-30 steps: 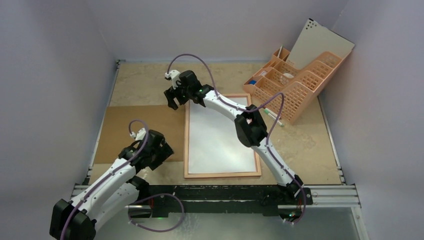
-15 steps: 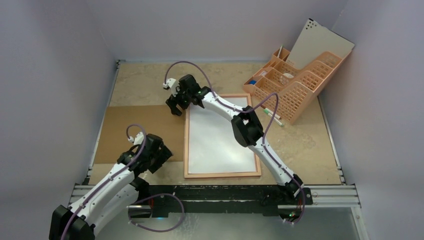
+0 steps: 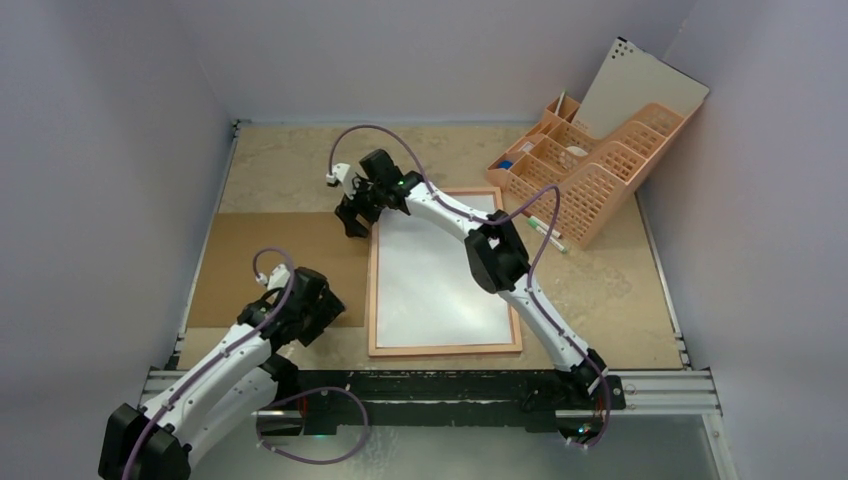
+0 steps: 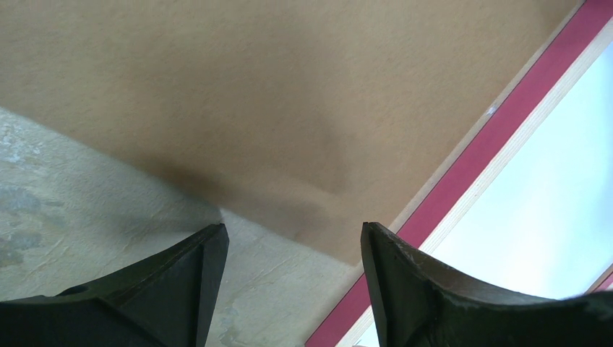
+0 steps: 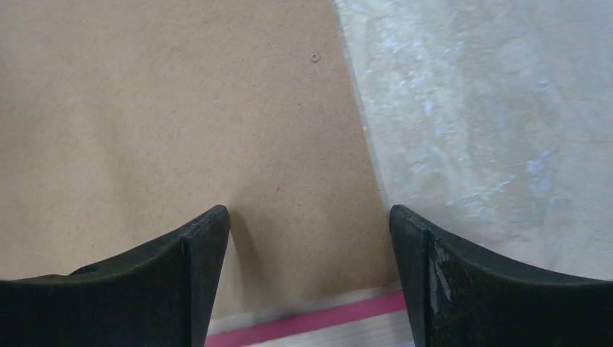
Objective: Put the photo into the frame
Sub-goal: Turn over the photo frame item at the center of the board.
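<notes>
The frame [image 3: 372, 270] lies flat mid-table, pale wood side up; a pink strip of it [image 4: 491, 137] [image 5: 311, 322] shows in both wrist views. The photo [image 3: 440, 270] fills its opening, only a plain white face showing. My right gripper [image 3: 352, 222] [image 5: 309, 217] hangs open over the far right corner of the brown backing board [image 3: 270, 265] [image 5: 144, 108], just outside the frame's far left corner. Open and holding nothing, my left gripper [image 3: 315, 305] [image 4: 293, 235] hovers at the near right corner of the backing board [image 4: 253, 108], beside the frame's left edge.
A peach desk organiser [image 3: 590, 170] stands at the back right with a pale board [image 3: 640, 85] leaning behind it. A pen [image 3: 545, 232] lies between organiser and frame. Walls close in left, right and back; a metal rail [image 3: 660, 385] runs along the near edge.
My right gripper has come nearer and lower, from beyond the frame's far left corner onto the board's far corner. The left arm has barely shifted.
</notes>
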Robot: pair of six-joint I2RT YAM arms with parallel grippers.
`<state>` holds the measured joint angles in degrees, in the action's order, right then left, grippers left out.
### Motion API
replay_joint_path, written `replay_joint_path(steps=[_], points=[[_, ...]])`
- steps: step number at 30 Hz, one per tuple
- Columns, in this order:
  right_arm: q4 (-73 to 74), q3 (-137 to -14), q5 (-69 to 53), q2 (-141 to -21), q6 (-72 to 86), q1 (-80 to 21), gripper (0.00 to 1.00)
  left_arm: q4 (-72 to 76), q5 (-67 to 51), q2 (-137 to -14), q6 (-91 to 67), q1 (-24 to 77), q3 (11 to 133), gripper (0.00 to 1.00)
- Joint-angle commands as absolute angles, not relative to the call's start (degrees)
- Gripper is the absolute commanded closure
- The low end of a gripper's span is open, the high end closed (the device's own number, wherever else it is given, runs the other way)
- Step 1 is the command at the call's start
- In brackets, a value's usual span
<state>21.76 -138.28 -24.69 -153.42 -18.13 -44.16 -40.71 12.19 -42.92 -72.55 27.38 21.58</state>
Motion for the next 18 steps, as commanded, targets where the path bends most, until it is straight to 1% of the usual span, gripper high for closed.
replay_joint_path(steps=[1, 7, 13, 18], points=[[28.50, -133.25, -30.66, -148.51, -18.00, -44.39, 0.17, -37.76, 14.88, -41.40, -74.35, 27.07, 19.95, 0.29], [27.54, -132.13, -31.39, -147.79, -14.57, -44.47, 0.17, -34.30, 13.53, -39.42, -78.20, 27.07, 14.54, 0.29], [27.12, -132.43, -31.61, -148.70, -11.79, -44.39, 0.17, -39.73, 14.14, -37.97, -81.91, 27.07, 15.28, 0.27], [27.29, -132.32, -35.83, -148.09, -10.86, -44.43, 0.19, -35.41, 11.17, -37.64, -82.18, 27.07, 14.79, 0.27]])
